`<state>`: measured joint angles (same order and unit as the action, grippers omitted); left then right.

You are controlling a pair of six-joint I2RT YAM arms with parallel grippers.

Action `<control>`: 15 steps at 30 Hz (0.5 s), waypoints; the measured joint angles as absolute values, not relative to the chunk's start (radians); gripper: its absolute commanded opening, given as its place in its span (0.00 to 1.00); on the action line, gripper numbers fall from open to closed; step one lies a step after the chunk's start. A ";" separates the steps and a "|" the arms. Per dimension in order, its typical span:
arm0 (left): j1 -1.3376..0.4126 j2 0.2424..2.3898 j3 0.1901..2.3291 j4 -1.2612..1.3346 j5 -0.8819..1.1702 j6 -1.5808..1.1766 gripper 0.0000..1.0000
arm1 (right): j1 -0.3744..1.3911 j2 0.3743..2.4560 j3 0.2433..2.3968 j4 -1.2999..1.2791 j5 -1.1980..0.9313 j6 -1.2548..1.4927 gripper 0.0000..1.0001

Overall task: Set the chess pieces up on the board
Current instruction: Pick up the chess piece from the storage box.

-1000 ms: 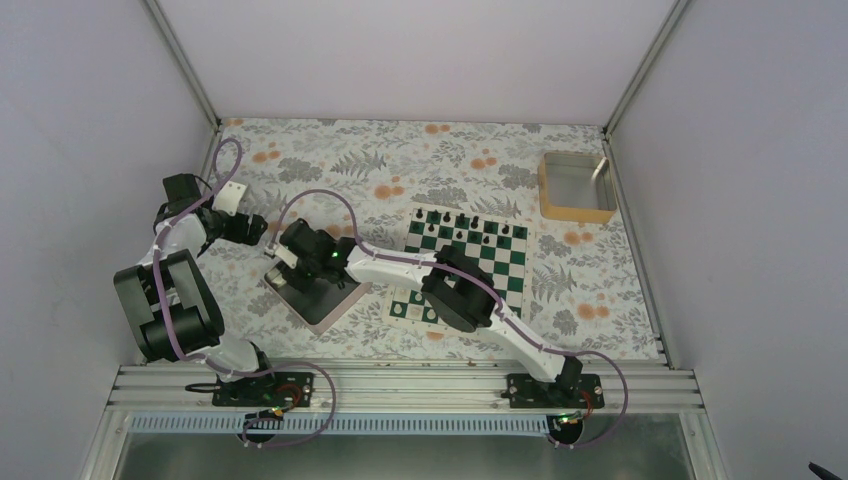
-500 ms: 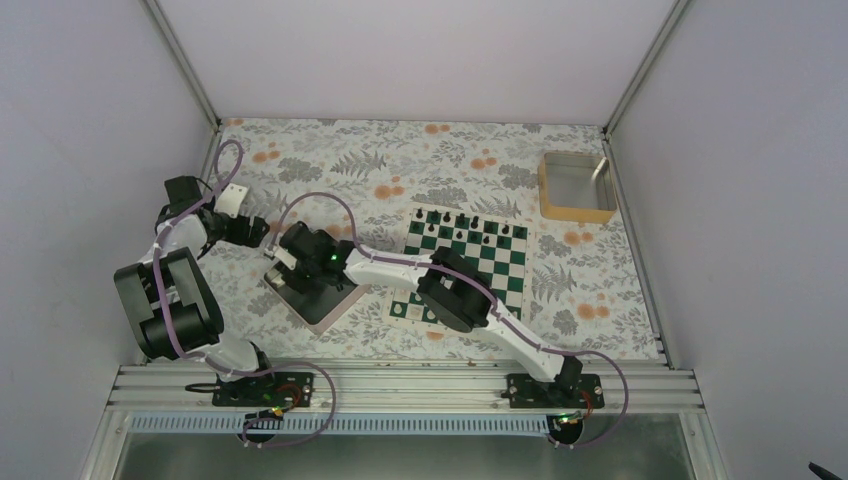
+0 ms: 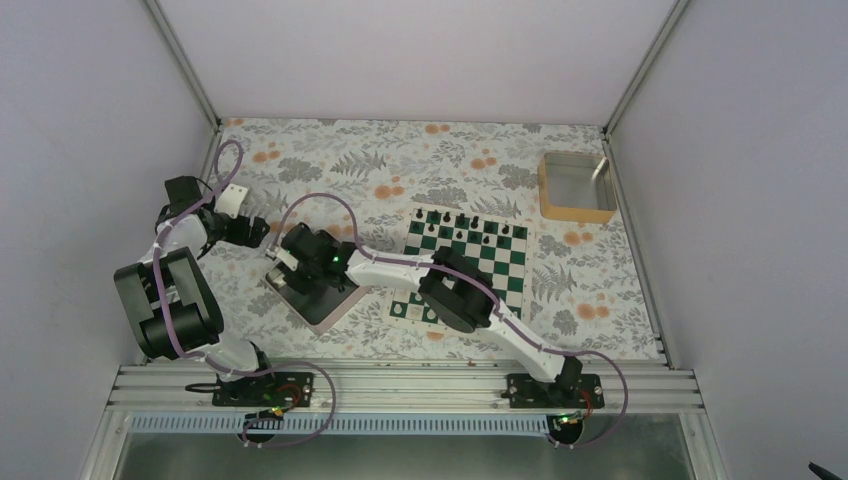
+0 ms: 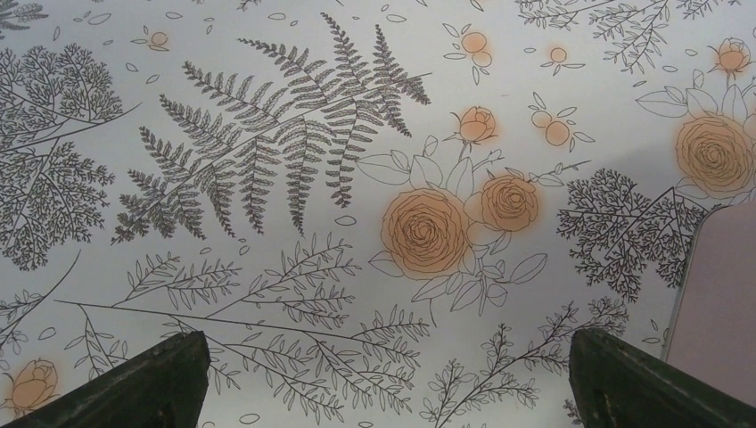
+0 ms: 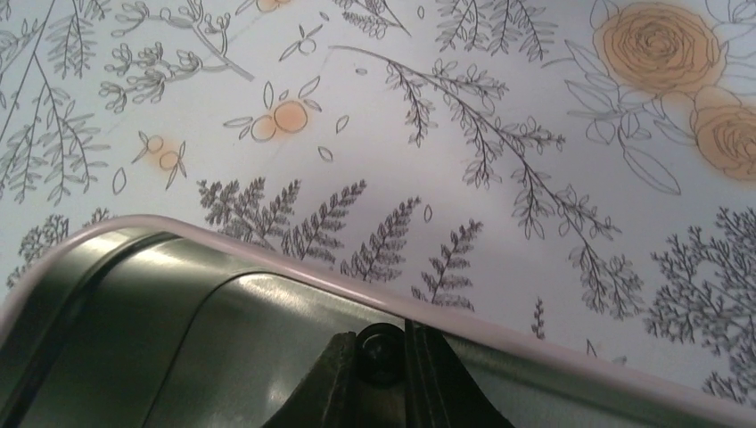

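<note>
Chess pieces — tiny, black, knob-headed — line the far rows of the checkered board; another piece is pinched tight in the right gripper, stretched low over the shiny metal tray. Left gripper hovers wide open, empty, above floral cloth.

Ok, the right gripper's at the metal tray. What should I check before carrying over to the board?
1. Right gripper shut on a black chess piece: ok.
2. Piece lifted clear of the metal tray: cannot tell.
3. Left gripper out of the path, open over the tablecloth: ok.
4. Free squares on the board: ok, several bare near the black pieces in the far rows.
5. Which kind of piece is held: cannot tell, mostly hidden.
</note>
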<state>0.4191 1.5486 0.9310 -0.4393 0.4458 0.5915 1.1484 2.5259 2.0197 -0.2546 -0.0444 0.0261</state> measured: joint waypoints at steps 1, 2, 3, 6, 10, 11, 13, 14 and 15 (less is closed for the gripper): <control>0.419 1.549 0.931 -0.440 0.446 0.591 1.00 | 1.149 2.519 2.010 -0.256 -0.040 0.025 0.04; 0.419 1.549 0.931 -0.443 0.446 0.591 1.00 | 1.150 2.507 1.996 -0.260 -0.037 0.023 0.04; 0.419 1.549 0.933 -0.446 0.447 0.591 1.00 | 1.151 2.491 1.979 -0.267 -0.035 0.021 0.04; 0.419 1.548 0.944 -0.456 0.452 0.591 1.00 | 1.150 2.431 1.927 -0.297 -0.029 0.011 0.04; 0.419 1.547 0.973 -0.474 0.469 0.587 1.00 | 1.136 2.318 1.878 -0.324 -0.034 0.001 0.05; 0.419 1.546 0.977 -0.474 0.474 0.585 1.00 | 1.132 2.287 1.865 -0.325 -0.035 -0.003 0.05; 0.416 1.539 0.984 -0.477 0.481 0.579 1.00 | 1.124 2.228 1.843 -0.324 -0.036 -0.017 0.05; 0.413 1.535 0.985 -0.479 0.483 0.576 1.00 | 1.118 2.199 1.831 -0.321 -0.036 -0.025 0.05; 0.410 1.530 0.986 -0.482 0.484 0.572 1.00 | 1.110 2.173 1.817 -0.318 -0.039 -0.031 0.05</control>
